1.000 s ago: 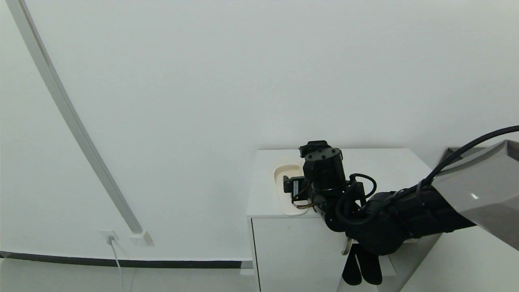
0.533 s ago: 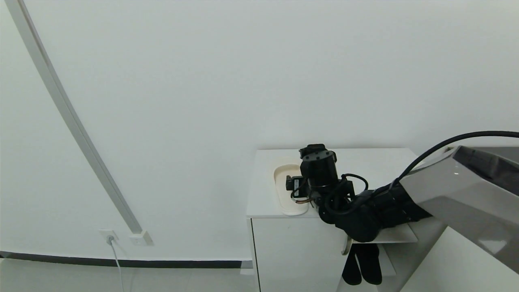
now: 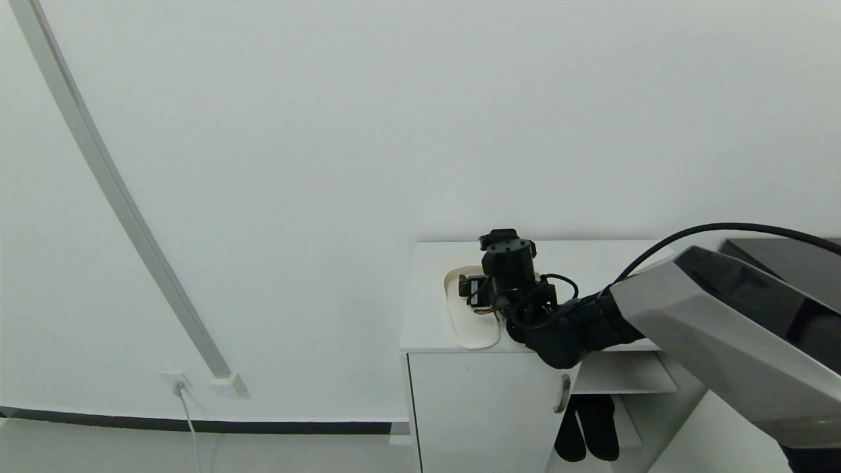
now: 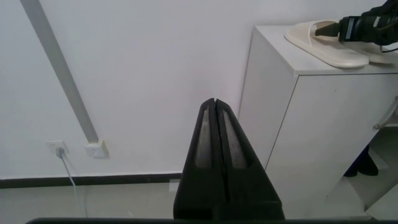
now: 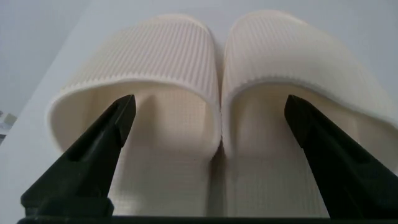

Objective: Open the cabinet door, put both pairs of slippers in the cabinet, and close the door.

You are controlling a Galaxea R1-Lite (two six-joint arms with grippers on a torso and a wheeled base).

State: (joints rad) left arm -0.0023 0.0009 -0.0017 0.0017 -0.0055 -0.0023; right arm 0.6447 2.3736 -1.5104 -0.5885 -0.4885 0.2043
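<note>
A pair of cream slippers (image 3: 468,322) lies side by side on top of the white cabinet (image 3: 479,407). My right gripper (image 3: 485,307) hovers low over them, open. In the right wrist view its two black fingers (image 5: 93,155) reach into both cream slippers (image 5: 217,93), one finger in each, by the foot openings. A pair of black slippers (image 3: 587,428) stands inside the cabinet under a shelf (image 3: 621,374). The cabinet's right side is open. My left gripper (image 4: 214,109) is shut on nothing, out in front of the cabinet's (image 4: 323,137) left side.
A closed door panel with a handle (image 3: 560,393) covers the cabinet's left half. A white wall stands behind, with a slanted grey conduit (image 3: 112,190) and a socket with a cable (image 3: 176,384) near the floor.
My right arm has come down a little and moved across the cabinet top onto the cream slippers. The black slippers stay on the cabinet floor.
</note>
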